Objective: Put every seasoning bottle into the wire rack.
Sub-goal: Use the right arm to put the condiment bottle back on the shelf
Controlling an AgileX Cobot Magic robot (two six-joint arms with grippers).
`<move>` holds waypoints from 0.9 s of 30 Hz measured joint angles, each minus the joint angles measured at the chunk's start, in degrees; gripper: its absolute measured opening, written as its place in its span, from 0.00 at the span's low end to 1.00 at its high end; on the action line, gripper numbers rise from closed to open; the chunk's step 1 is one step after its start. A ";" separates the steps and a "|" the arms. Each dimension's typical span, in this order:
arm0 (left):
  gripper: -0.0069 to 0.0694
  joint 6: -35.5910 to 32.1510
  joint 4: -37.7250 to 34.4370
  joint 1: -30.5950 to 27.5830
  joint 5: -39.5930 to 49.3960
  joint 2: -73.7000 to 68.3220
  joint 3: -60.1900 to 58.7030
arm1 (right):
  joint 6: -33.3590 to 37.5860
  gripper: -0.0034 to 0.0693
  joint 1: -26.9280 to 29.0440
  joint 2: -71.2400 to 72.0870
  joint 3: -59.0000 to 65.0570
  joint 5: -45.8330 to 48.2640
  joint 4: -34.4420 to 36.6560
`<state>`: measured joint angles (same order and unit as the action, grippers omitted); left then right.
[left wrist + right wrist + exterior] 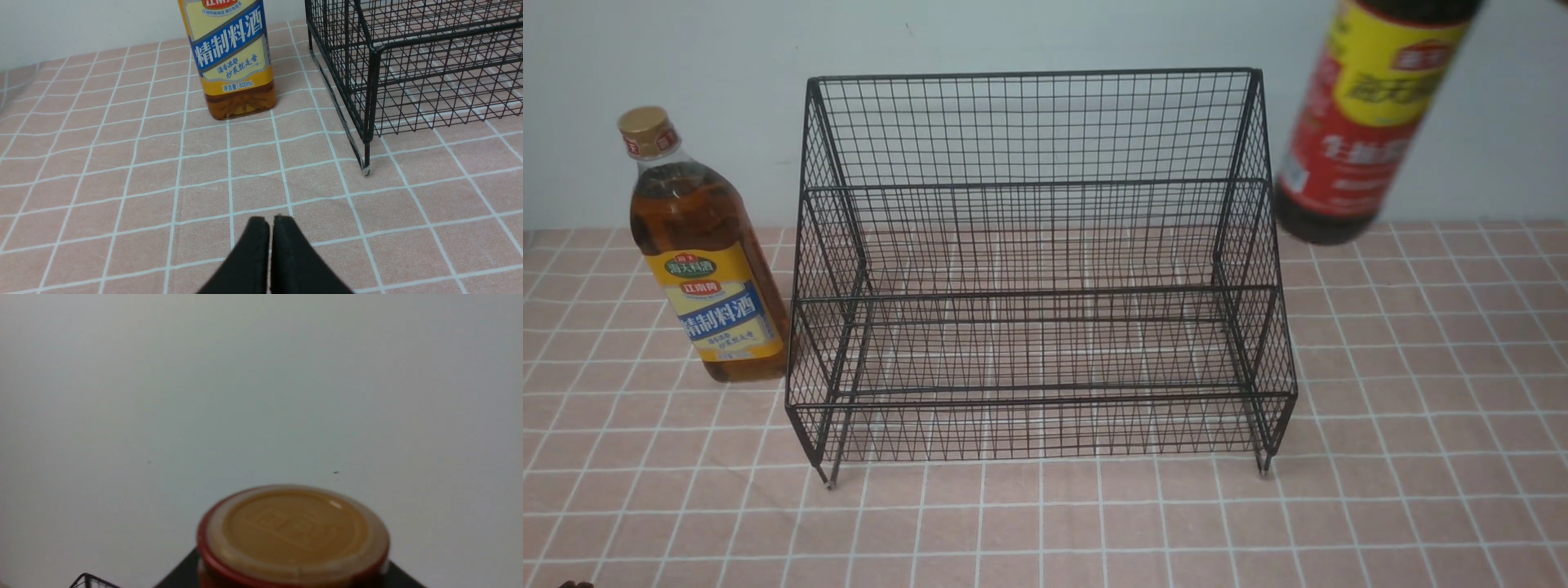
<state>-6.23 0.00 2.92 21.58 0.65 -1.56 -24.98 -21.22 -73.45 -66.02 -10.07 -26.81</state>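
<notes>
Amber bottle (707,269) stands upright on checked cloth (1045,523), just left of the rack (1037,269). Left gripper (270,222) is pinched closed, empty, near it. Soy bottle (1364,122) — tilted, in the air beside the rack's upper right corner — is clamped below its cap by right gripper (292,575).

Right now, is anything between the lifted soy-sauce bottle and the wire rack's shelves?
No loose object. The soy-sauce bottle hangs right of the wire rack; only its own right side panel lies between. Both shelves are bare and open from above.
</notes>
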 joint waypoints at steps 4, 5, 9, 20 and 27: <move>0.08 0.00 0.00 0.00 0.00 0.00 0.00 | -0.31 0.42 -1.66 -7.01 -2.60 -3.34 -0.55; 0.08 0.00 0.30 0.00 0.00 0.00 0.00 | -0.39 0.42 -1.78 -8.75 -3.00 -4.88 -0.71; 0.08 0.00 0.30 0.00 0.00 0.00 0.00 | -0.39 0.42 -1.84 -15.09 -4.02 -8.65 -1.05; 0.08 0.00 0.30 0.00 0.00 0.00 0.00 | -0.35 0.42 -1.84 -23.68 -4.20 -10.14 -0.34; 0.08 0.00 0.30 0.00 0.00 0.00 0.00 | -3.87 0.42 -1.84 -25.19 -2.74 -7.51 0.08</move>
<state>-6.23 0.30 2.92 21.58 0.65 -1.56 -28.84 -23.07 -98.65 -68.76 -17.58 -26.73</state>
